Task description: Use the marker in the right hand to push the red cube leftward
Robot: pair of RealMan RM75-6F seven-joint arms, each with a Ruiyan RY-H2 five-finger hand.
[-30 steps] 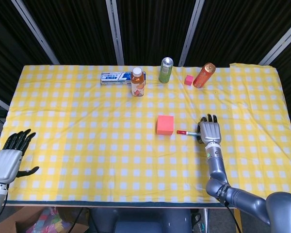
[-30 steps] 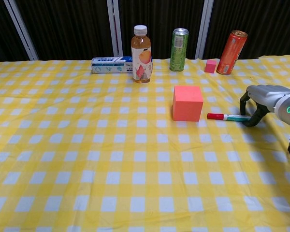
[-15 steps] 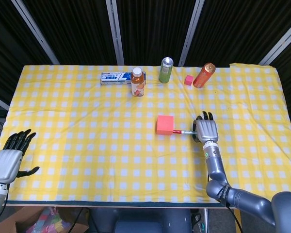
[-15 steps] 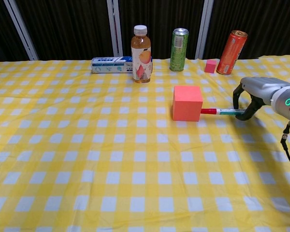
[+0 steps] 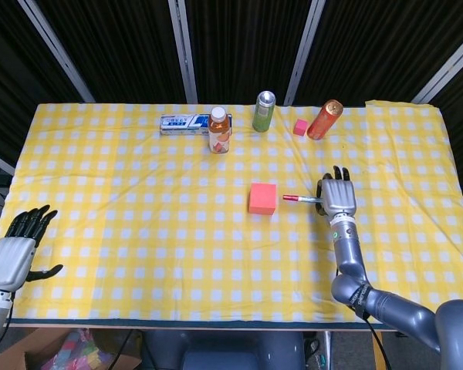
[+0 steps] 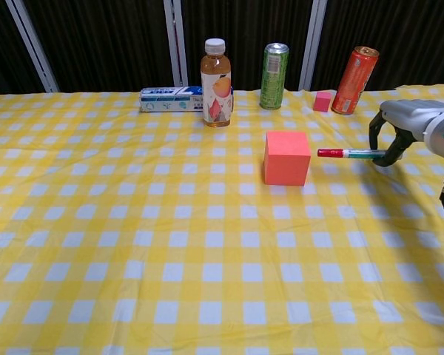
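Matt cube (image 5: 262,198), glossy metal cans (image 6: 274,66), cloth tablecloth (image 6: 133,244).

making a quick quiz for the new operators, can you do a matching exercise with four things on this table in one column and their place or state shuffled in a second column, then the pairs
Things
1. marker
2. red cube
3. orange can
4. left hand

Place or state
A. far edge of the table, beside the small pink cube
B. open, holding nothing, by the table's near left corner
C. held by the right hand, red tip just short of the cube
D. mid-table, standing alone on the cloth

Pairs: 1-C, 2-D, 3-A, 4-B
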